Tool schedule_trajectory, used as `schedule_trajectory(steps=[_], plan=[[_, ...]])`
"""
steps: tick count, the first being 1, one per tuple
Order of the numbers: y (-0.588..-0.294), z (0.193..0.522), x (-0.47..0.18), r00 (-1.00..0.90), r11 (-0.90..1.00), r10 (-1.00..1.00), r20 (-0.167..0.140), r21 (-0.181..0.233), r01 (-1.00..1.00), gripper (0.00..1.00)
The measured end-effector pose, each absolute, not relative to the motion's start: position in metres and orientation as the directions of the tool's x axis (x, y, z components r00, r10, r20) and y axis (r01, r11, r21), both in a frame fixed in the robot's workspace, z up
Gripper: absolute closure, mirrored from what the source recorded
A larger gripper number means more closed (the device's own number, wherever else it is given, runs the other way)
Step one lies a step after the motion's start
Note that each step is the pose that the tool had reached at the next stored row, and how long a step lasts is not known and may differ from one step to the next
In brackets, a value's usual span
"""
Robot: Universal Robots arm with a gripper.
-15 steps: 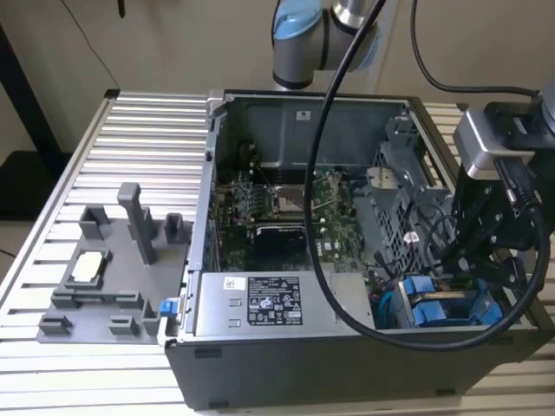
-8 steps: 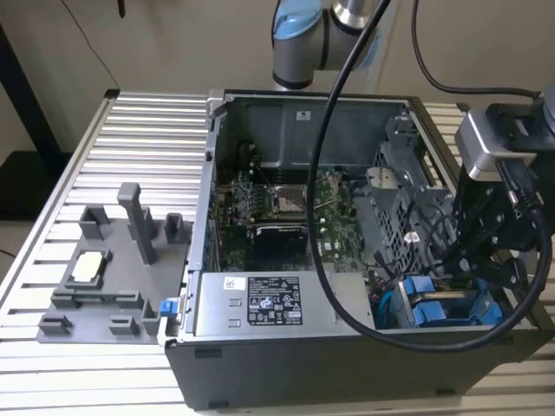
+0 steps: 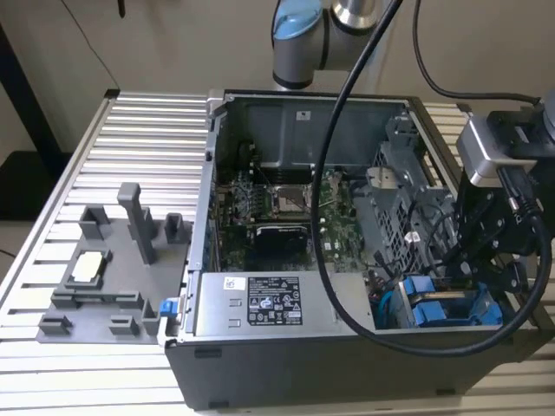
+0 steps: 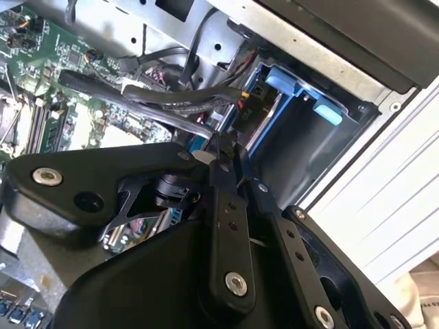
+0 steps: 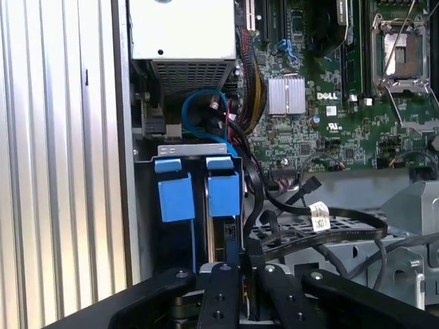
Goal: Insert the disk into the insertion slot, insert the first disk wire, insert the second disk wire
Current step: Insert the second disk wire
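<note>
The disk (image 5: 214, 236) stands on edge in the insertion slot (image 5: 192, 149), its blue carrier tab (image 5: 223, 193) at the near end. An empty blue carrier (image 5: 175, 197) sits beside it. In the exterior view the disk (image 3: 442, 295) shows as a brownish strip between blue fittings in the insertion slot (image 3: 486, 314), at the case's front corner on the exterior view's right. My gripper (image 5: 236, 257) hangs directly over the disk's end, with its fingers (image 4: 218, 147) pressed together on a small black wire connector. Seen from outside, the gripper (image 3: 475, 273) is just above the bay.
A grey power-supply box (image 3: 260, 303) fills the case's front beside the bay. The green motherboard (image 5: 329, 103) lies behind it. Loose black cables (image 5: 322, 229) and a blue cable (image 5: 199, 103) crowd the space around the bay. A grey fixture (image 3: 113, 277) stands on the slatted table.
</note>
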State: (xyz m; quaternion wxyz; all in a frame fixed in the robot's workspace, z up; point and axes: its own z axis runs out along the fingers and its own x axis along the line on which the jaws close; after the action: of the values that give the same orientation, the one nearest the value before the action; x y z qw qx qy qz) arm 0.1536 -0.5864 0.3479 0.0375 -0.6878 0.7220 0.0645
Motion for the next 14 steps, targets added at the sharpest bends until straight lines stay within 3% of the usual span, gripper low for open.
schedule_trajectory(steps=[14], plan=[[-0.5866, 0.3405, 0.1547, -0.051, 0.045, -0.988, -0.143, 0.042, -0.998, 0.84]])
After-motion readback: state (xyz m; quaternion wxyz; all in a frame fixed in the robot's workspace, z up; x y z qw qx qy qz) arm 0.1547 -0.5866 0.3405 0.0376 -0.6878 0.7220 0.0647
